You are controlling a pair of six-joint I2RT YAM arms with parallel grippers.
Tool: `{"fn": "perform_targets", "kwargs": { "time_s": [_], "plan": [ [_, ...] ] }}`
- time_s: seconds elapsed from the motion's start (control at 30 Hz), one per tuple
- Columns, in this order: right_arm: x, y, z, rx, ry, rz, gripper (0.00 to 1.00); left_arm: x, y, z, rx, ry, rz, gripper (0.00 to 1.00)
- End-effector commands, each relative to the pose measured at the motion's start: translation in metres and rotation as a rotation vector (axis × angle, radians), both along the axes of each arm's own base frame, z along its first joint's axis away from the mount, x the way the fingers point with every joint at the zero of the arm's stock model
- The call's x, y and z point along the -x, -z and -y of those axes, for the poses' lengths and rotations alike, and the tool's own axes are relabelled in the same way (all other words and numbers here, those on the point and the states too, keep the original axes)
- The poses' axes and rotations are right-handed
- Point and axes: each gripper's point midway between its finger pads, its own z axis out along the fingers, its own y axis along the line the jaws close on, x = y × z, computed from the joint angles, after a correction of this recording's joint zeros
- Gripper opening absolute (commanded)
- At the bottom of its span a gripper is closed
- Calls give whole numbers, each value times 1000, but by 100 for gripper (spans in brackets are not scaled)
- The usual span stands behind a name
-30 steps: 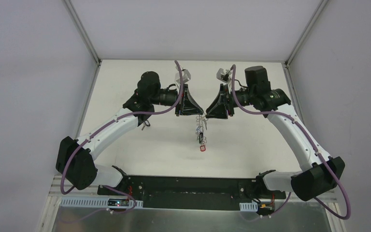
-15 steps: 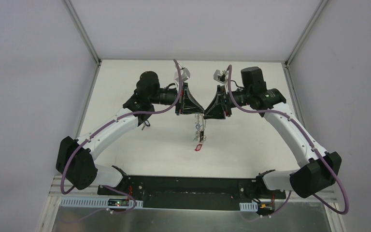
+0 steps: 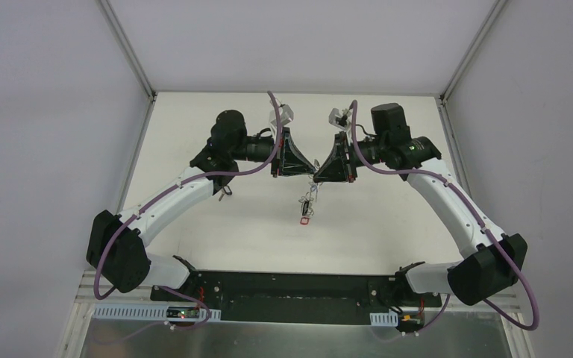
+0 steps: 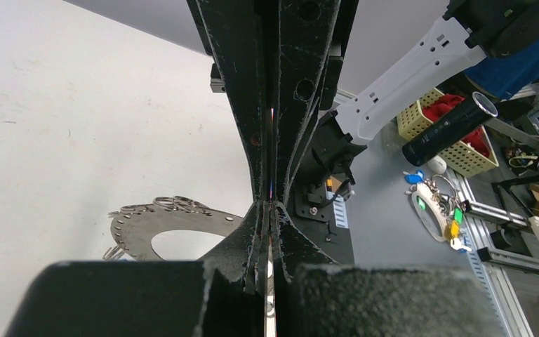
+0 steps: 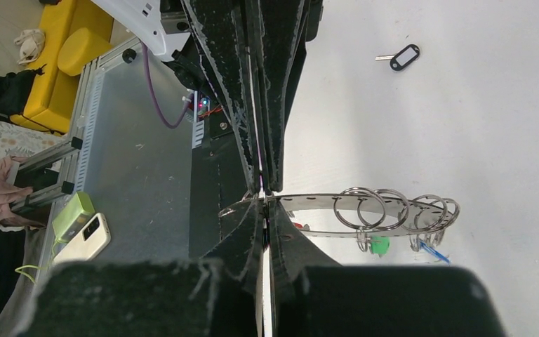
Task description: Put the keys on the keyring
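The keyring (image 5: 323, 204) is a flat, perforated grey metal hoop held in the air between both arms. Several small split rings (image 5: 366, 208) hang on it, with a green tag (image 5: 377, 243) and a blue one (image 5: 431, 251). My right gripper (image 5: 266, 201) is shut on one end of its band. My left gripper (image 4: 269, 210) is shut on the keyring (image 4: 182, 226) from the opposite side. From above, the two grippers (image 3: 307, 171) (image 3: 319, 174) meet tip to tip, and keys (image 3: 309, 203) with a red tag (image 3: 305, 221) dangle below them. One key with a black tag (image 5: 401, 56) lies apart on the table.
The white table (image 3: 388, 224) is walled by grey panels at left, right and back. The black-tagged key (image 3: 226, 190) lies beside the left forearm. Off the table's near edge are a yellow basket (image 4: 456, 133), a phone (image 5: 84, 235) and other clutter.
My right gripper has moved slightly left and closed on the keyring. The hanging keys and red tag have swung up and to the left. The left arm has stayed put.
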Motion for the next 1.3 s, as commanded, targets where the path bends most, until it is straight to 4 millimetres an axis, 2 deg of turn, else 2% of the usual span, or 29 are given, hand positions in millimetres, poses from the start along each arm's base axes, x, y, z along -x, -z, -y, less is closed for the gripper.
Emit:
{"fn": "perform_targets", "kwargs": {
  "time_s": [0.0,0.2,0.4,0.57,0.8,1.07,1.27],
  "plan": [
    [-2,-14,3,3,15,101,0,5,-11,-1,26,24,74,0],
    [-10,-16,13,163,98,201,0,-5,9,-9,-77,-36,162,2],
    [-18,-4,22,371,133,295,0,-11,15,-14,-134,-62,234,31],
    [-19,4,22,436,128,314,0,-11,15,-12,-127,-45,247,45],
    [-16,14,16,494,90,300,0,-12,16,-7,-109,-6,273,51],
    [-11,15,8,462,48,271,0,-13,29,-1,-93,50,316,51],
    [-9,19,3,450,25,246,0,-16,29,6,-46,63,314,51]
  ]
}}
